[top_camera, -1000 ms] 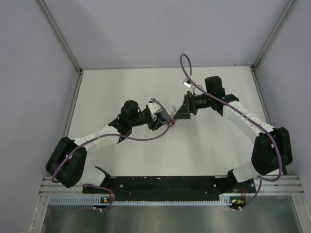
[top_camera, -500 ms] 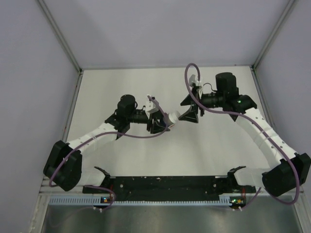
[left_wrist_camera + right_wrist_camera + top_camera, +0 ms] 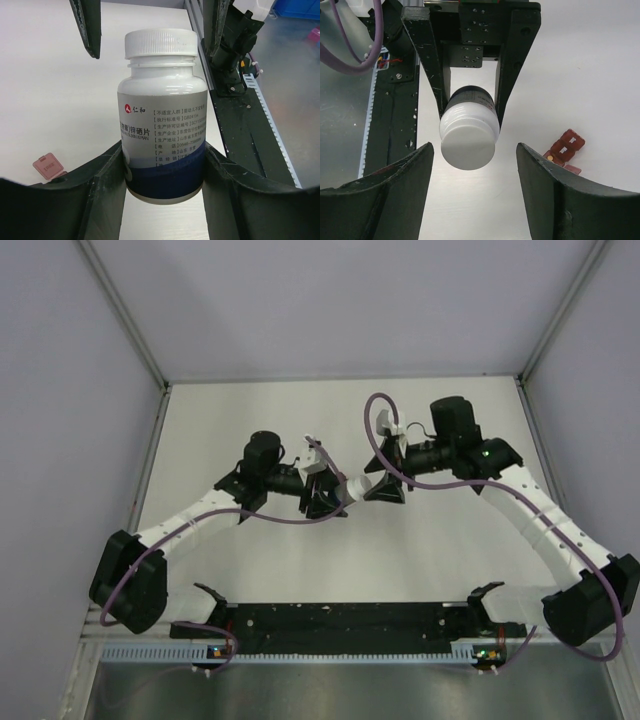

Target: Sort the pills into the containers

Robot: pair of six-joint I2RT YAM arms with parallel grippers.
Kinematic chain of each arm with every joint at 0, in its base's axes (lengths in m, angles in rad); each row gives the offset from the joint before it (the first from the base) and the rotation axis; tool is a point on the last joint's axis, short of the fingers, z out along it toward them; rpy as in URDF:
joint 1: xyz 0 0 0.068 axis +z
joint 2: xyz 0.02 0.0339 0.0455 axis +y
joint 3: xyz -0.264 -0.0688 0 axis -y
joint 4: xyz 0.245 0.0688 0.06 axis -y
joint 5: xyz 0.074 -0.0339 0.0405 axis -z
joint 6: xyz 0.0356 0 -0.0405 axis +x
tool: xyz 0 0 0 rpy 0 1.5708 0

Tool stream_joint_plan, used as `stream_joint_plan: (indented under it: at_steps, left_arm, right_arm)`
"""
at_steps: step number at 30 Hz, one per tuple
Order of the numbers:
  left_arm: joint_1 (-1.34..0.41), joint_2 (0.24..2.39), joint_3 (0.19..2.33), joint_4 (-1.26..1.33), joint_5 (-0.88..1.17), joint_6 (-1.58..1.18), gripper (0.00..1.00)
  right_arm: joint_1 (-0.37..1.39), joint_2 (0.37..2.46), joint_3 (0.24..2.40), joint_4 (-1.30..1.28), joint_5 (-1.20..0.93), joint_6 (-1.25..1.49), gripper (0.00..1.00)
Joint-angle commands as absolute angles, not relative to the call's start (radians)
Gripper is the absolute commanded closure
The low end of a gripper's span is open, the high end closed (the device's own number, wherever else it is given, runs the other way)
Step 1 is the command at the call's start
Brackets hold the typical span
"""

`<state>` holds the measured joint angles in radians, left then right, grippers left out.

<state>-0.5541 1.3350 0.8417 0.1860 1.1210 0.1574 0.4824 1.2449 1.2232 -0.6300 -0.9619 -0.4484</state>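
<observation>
A white pill bottle (image 3: 162, 115) with a blue band and a white screw cap (image 3: 160, 42) lies level above the table. My left gripper (image 3: 162, 150) is shut on its lower body. My right gripper (image 3: 473, 150) faces the cap (image 3: 468, 142) and is open; its fingers (image 3: 400, 190) stand either side of the cap without touching it. In the top view the two grippers meet mid-table, left gripper (image 3: 325, 495) and right gripper (image 3: 378, 488). The red-brown containers (image 3: 565, 146) lie on the table beside the bottle, one compartment open with a small yellow pill (image 3: 550, 157) inside.
A pink-red open lid (image 3: 47, 166) of the containers shows at the lower left of the left wrist view. The black mounting rail (image 3: 350, 620) runs along the near edge. Grey walls enclose the white table (image 3: 250, 420).
The right arm rose a little and turned its wrist, so its gripper now stands around the bottle's cap. The left gripper kept hold of the bottle and rose slightly.
</observation>
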Motion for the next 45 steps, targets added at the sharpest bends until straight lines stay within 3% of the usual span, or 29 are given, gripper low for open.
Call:
stream_joint_plan:
  at_steps: [1,14,22,30,45]
  left_arm:
    - [-0.554,1.333,0.884,0.178,1.158,0.184,1.00]
    - [-0.555,1.344,0.893,0.170,1.152,0.189,1.00]
    - [-0.555,1.335,0.888,0.164,1.079,0.207,1.00]
    - [-0.558,1.312,0.893,0.205,0.832,0.218,1.00]
    - [-0.609,1.324,0.937,0.169,0.256,0.340,1.00]
  right_arm:
    - [0.495,1.246,1.284,-0.623,-0.988,-0.471,0.35]
    - [0.505,1.266,1.261,-0.601,-1.002,-0.451,0.47]
    - [0.505,1.284,1.252,-0.572,-0.997,-0.388,0.81]
    - [0.502,1.359,1.212,-0.457,-0.928,-0.197,0.97]
    - [0.454,1.604,1.264,-0.397,-0.838,0.090,0.99]
